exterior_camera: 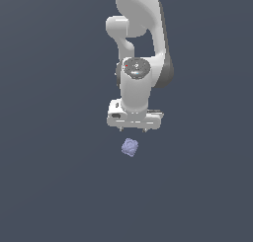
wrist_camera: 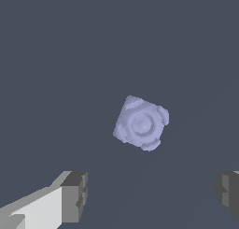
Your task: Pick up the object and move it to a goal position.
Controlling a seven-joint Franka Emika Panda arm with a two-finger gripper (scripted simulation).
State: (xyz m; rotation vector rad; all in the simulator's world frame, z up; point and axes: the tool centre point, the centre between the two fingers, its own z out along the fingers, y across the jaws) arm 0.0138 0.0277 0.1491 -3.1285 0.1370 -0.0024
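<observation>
The object (exterior_camera: 130, 147) is a small pale lavender-blue lumpy cube with a faint round mark. It lies on the dark grey floor, turned at an angle. It also shows in the wrist view (wrist_camera: 141, 123), seen from above. My gripper (exterior_camera: 134, 130) hangs over the floor just behind the object in the exterior view, apart from it. Its jaws are open and empty, set much wider than the object. Two dark fingertips (wrist_camera: 74, 195) show in the wrist view, one on each side, with the object lying ahead of the gap between them.
The white arm (exterior_camera: 138, 43) rises behind the gripper toward the top of the exterior view. The floor (exterior_camera: 49, 186) is a plain dark grey surface with no other thing on it in view.
</observation>
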